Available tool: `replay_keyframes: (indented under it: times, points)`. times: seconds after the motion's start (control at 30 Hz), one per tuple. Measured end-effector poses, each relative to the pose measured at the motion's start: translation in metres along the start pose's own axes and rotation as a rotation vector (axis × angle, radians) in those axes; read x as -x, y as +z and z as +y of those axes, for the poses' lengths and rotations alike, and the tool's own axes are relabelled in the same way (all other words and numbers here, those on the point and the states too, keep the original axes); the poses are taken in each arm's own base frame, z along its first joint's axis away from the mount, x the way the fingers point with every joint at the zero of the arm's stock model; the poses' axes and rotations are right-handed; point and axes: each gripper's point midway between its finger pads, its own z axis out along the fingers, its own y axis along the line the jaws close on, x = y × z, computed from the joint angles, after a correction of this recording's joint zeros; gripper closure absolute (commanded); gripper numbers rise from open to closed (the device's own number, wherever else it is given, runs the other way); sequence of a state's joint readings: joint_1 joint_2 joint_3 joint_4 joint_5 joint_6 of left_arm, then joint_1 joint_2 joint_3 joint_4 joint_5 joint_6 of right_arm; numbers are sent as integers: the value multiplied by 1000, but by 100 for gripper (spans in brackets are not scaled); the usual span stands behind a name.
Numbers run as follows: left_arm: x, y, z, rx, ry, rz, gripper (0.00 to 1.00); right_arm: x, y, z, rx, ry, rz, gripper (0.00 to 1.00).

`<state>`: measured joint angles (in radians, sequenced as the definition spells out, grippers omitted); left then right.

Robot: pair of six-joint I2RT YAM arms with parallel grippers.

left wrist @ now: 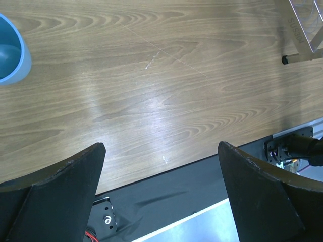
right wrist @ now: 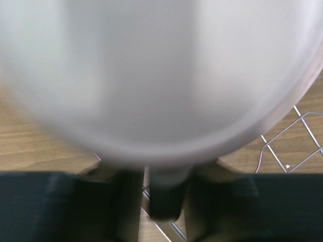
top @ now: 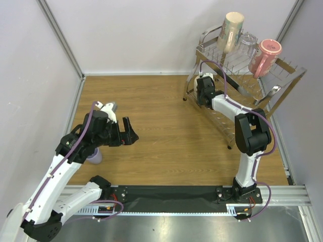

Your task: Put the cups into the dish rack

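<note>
A wood-grain tabletop (top: 161,111), marked by a faint pale scratch (left wrist: 153,59), lies between plain white walls (top: 141,35), with slanted grey metal posts (top: 60,38) at the back corners. Along its near edge runs a black strip (top: 171,193), and nearer than that lies a brushed metal surface (top: 192,227).

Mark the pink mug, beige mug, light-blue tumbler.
pink mug (top: 264,61), top view, on its body.
beige mug (top: 231,28), top view, on its body.
light-blue tumbler (left wrist: 8,54), left wrist view, inside its rim.
</note>
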<state>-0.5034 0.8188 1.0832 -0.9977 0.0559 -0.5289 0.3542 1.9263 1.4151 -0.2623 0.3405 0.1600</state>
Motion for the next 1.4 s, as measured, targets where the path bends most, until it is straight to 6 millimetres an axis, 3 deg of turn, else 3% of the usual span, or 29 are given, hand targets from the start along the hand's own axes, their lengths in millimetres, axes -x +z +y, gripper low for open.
replay_keyframes:
  times: [0.1, 0.2, 0.33, 0.67, 0.8, 0.93, 1.1, 1.3, 1.4]
  points:
    - [1, 0, 1, 5, 0, -1, 0, 8, -1, 1, 4, 5, -19, 51]
    - [1, 2, 2, 10, -2, 2, 0, 15, -2, 3, 12, 5, -32, 33]
    - [1, 3, 3, 13, -5, 6, 0, 20, -3, 4, 16, 3, -41, 24]
    - [4, 3, 7, 42, -30, 4, 0, 19, -17, 8, -16, -26, -34, 16]
    - [8, 6, 15, 107, -51, 10, 0, 33, -48, 15, -20, -21, -80, 14]
    - [9, 7, 32, 214, -80, 26, 0, 42, -93, 19, 18, 33, -142, 13]
    - [15, 4, 38, 274, -101, 24, 2, 15, -147, 28, 74, 73, -144, 18]
    - [11, 2, 38, 277, -132, 42, 6, -20, -205, 80, 280, 114, -151, 22]
    - [8, 5, 39, 277, -150, 47, 6, -45, -222, 104, 360, 93, -113, 22]
